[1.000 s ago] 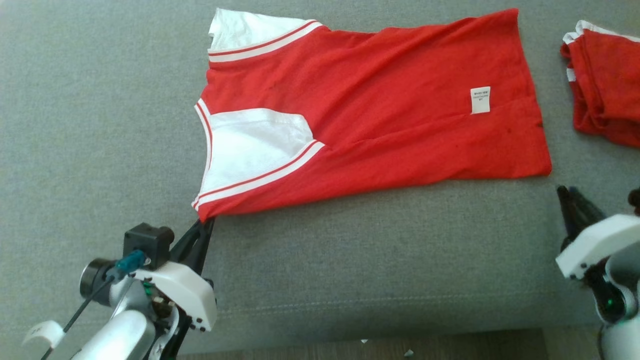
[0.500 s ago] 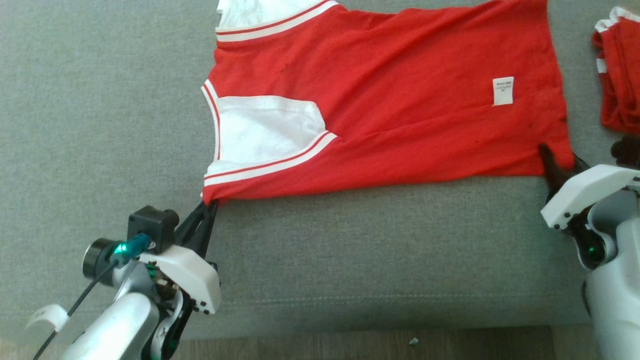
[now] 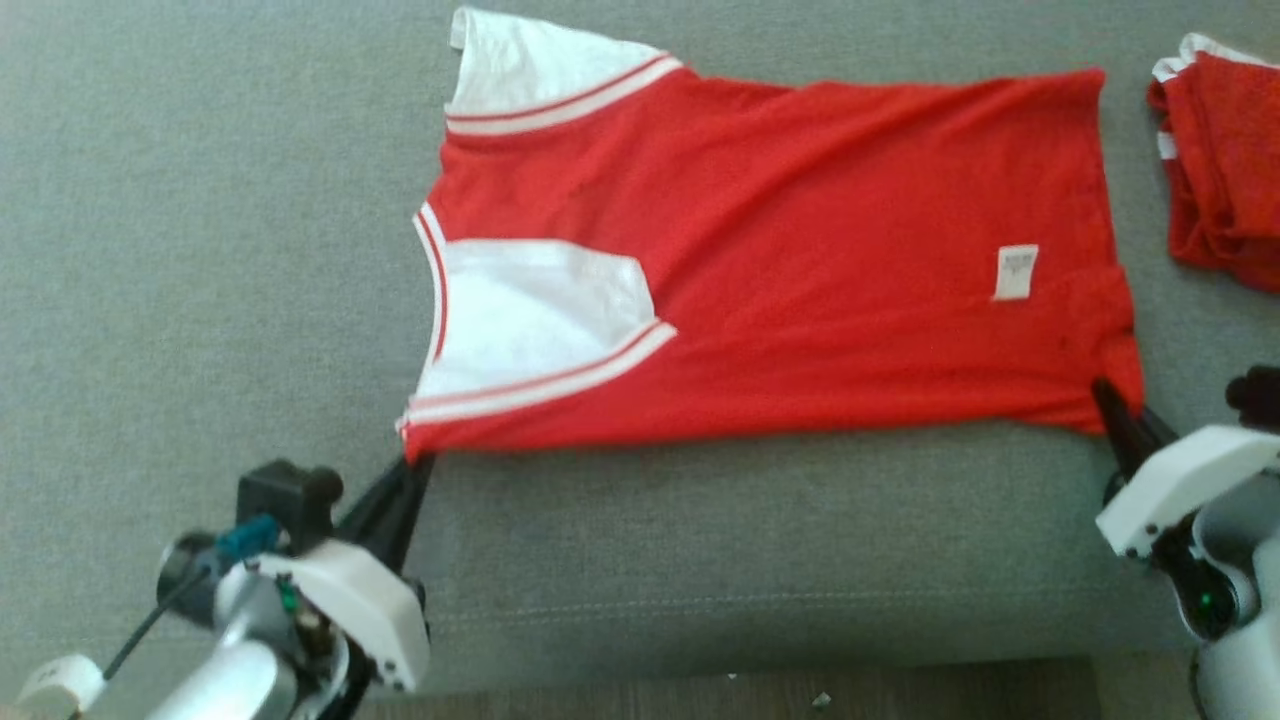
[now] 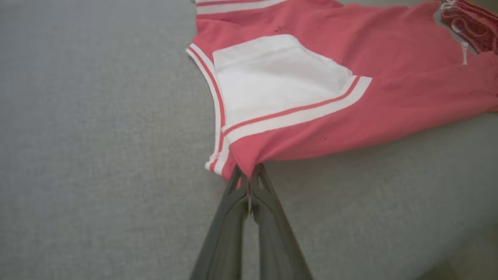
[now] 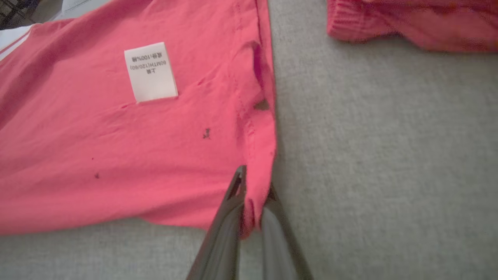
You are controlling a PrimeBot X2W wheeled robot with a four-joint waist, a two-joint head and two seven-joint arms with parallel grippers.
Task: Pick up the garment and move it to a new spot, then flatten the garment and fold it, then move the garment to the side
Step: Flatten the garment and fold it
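Head view: one red shirt (image 3: pixel 780 270), spread flat on the grey cushion (image 3: pixel 700 560). At its seven o'clock our left gripper (image 3: pixel 413 460) pinches the shoulder corner. At four o'clock our right gripper (image 3: pixel 1102 388) pinches the hem corner. Risk, we judge: both bites are thin, so an uneven pull could slip a corner and rumple the cloth.

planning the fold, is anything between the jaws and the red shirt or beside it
Nothing between them: the jaws of the left gripper and right gripper are shut on near corners of the red shirt. Another red garment lies apart on the right.
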